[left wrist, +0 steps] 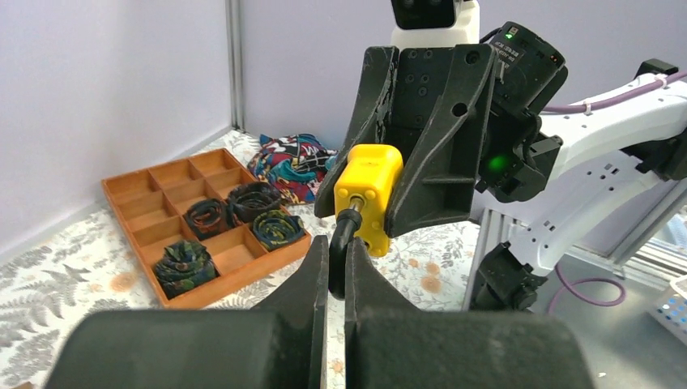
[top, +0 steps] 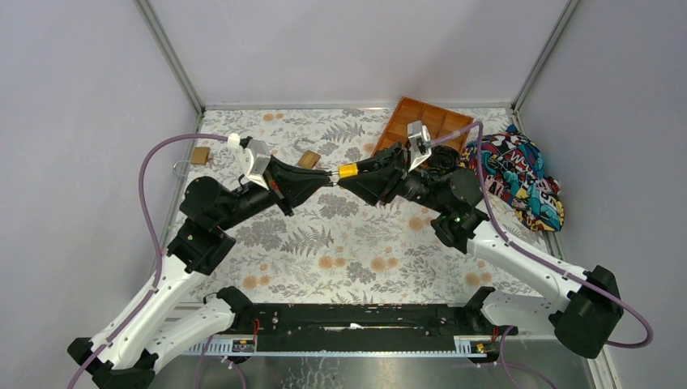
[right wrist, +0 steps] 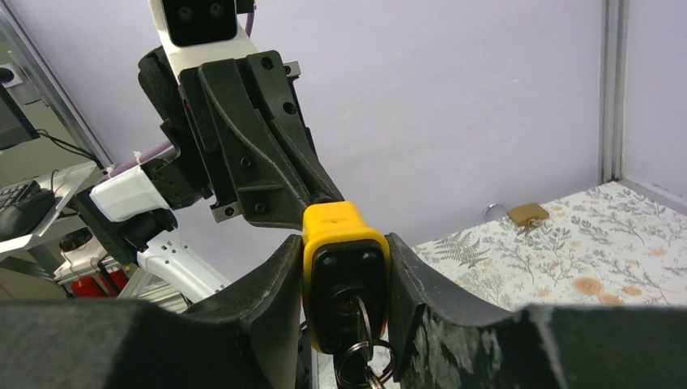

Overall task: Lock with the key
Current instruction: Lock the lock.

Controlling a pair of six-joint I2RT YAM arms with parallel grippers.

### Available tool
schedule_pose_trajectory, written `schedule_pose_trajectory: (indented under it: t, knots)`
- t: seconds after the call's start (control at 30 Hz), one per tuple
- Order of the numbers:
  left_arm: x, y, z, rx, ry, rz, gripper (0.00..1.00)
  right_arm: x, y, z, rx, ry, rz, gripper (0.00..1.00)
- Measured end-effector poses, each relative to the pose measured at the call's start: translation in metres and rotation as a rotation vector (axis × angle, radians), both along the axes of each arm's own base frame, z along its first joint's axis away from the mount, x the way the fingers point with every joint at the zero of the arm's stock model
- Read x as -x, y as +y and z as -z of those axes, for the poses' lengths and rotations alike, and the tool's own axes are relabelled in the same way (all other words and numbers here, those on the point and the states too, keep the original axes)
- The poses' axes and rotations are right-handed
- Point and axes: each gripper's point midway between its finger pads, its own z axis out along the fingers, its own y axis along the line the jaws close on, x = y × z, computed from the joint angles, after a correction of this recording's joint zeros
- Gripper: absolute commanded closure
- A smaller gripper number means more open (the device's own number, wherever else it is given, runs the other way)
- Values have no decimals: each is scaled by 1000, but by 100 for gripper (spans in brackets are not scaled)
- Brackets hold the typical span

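Your right claw (right wrist: 344, 243) is clamped on the yellow padlock (left wrist: 369, 188), one finger on each flat side, the body standing up out of the jaws. Nearest that claw's palm, the key (right wrist: 361, 313) sits in the keyway on the lock's dark under-face with a key ring (right wrist: 356, 356) hanging from it; nothing grips the key. At the far end of the lock, your left claw (left wrist: 338, 248) is pinched thin on the dark shackle (left wrist: 345, 230). One shackle leg enters the body. Whether the other is seated you cannot tell from these views.

By the look of it, the step is closing the shackle, with the key turn to come. Press along the line of the legs, not across them, since a round metal bar will likely roll between flat pads if you twist. Grip firmly with the right: the moulded yellow casing looks smooth and slippery. Turning the key will probably need one claw free, so seat the shackle fully first.

Below both claws lies the leaf-printed table cover (top: 348, 243). Just behind the left claw sits a brass padlock (top: 308, 159), and a second brass padlock (top: 199, 155) lies farther out. Behind the right claw is a divided wooden tray (top: 433, 120) holding rolled fabric (left wrist: 185, 266), and beyond it a bright printed cloth (top: 526, 174).
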Motion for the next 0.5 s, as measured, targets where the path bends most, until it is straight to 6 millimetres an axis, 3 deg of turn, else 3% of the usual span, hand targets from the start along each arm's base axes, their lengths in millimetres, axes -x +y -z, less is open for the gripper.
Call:
schedule_pose_trajectory:
  t: [0.27,0.5]
  knots:
    - [8,-3,-16,-22,-81,33,100,6,-4,-13,-36,-56,-69,100]
    - [39,-14,-20,-64,-67,169,100,40,-13,-15,28,-134,-227,100]
